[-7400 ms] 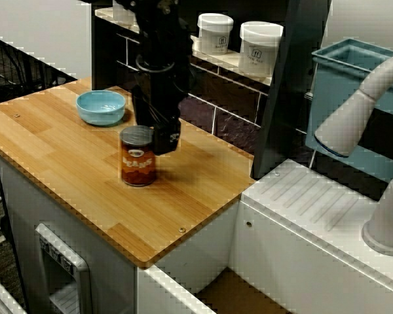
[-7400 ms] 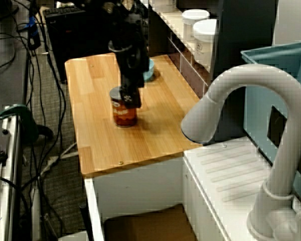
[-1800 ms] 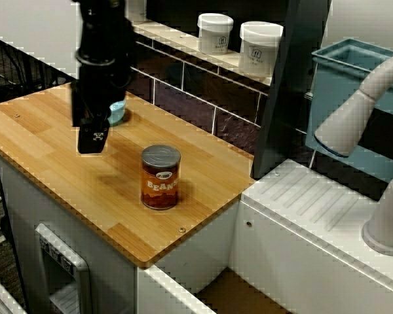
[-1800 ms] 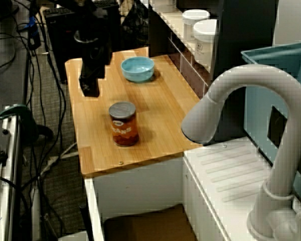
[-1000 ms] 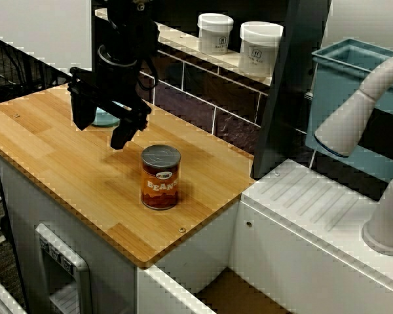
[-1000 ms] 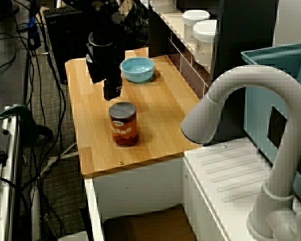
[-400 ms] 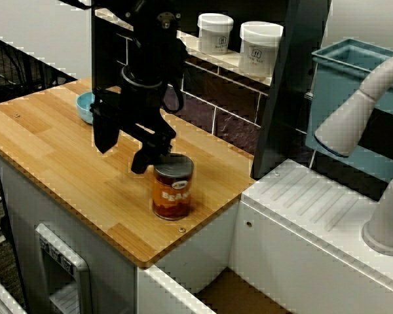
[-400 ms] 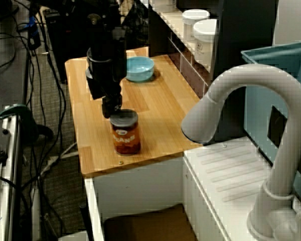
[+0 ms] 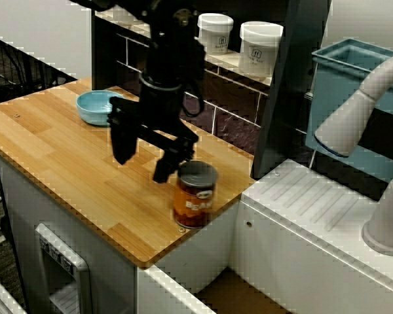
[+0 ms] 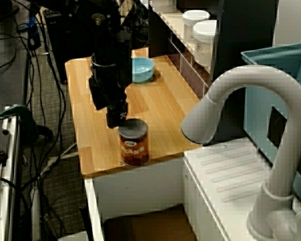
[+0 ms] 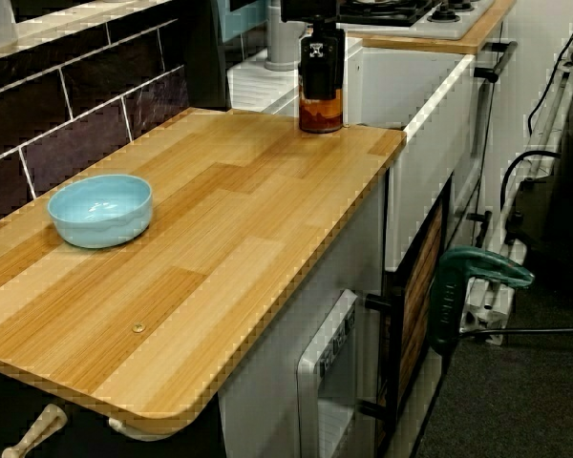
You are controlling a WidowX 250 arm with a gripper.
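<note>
Can: since the frame a moment earlier the can (image 9: 194,194) has been pushed further along the bench (image 9: 46,150), toward the corner nearest the white sink unit; it is seen upright, its base close to the front edge but fully on the wood.
Fingers: the fingers (image 9: 166,163) are spread wide and nothing is held between them. One finger is set low against the can's upper side, on the flank facing the bowl, touching or just beside it; contact cannot be confirmed from the front view.
Stance: because the can lies outside the gap, not within it, the pose is judged to suit a sideways nudge, not a clamp.
Side view: the can (image 10: 133,142) is shown just past the lower finger, near the bench's end.
View along the bench: the can (image 11: 321,100) is partly hidden behind a dark finger, at the far corner.
Bowl: a light blue bowl (image 9: 98,106) is left well apart, by the tiled back wall.
Shelf: two white jars (image 9: 215,33) are kept on the shelf above, clear of the arm.
</note>
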